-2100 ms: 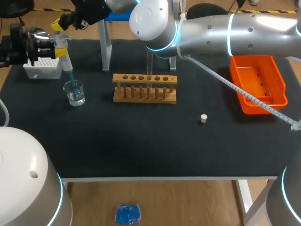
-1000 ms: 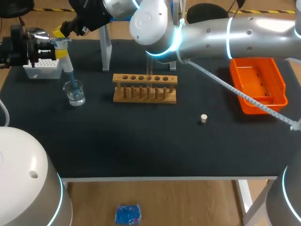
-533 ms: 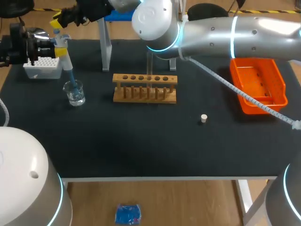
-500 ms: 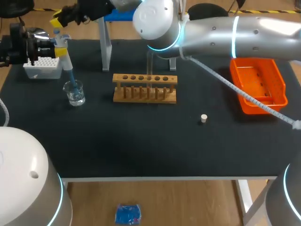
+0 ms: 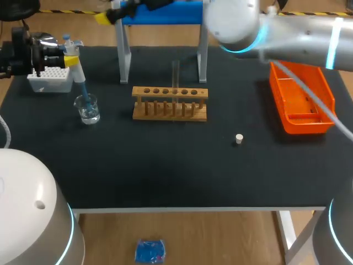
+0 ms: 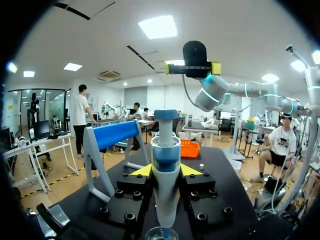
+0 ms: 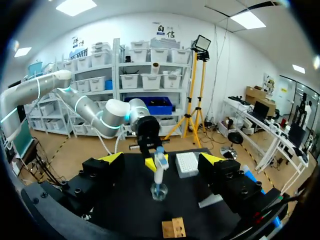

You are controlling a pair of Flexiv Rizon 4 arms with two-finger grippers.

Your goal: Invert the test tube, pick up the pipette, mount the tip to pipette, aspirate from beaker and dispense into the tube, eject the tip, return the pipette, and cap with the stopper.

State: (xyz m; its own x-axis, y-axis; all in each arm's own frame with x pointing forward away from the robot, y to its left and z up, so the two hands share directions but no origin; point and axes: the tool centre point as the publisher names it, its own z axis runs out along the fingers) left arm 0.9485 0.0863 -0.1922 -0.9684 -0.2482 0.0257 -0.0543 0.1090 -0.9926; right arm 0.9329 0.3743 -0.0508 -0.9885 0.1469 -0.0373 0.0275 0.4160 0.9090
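Right arm [image 5: 287,33] has swung back to the right in the last half second. The right gripper [image 5: 105,16] has left the top of the pipette [image 5: 75,70] and now sits over the blue stand bar [image 5: 165,14] at the far edge, fingers spread wide, holding nothing. Pipette and beaker [image 5: 88,110] haven't moved. My read: plunger work is done and aspiration is probably complete, so the next step is to lift out and carry to the tube.

Left gripper [image 6: 165,171] at far left is clamped on the pipette body from both sides, upright, blue tip down in the beaker.

Containers:
- orange bin [image 5: 306,127], right side: no ejected tip visible
- wooden rack [image 5: 170,104], centre: one test tube [image 5: 175,73] upright in a far hole; can't tell any fill
- white tip box [image 5: 51,78], far left, just beyond the beaker
- beaker: clear liquid, tip dipped in

Stopper [image 5: 239,138] lies loose on the mat, near-right of the rack, so the tube isn't capped yet.
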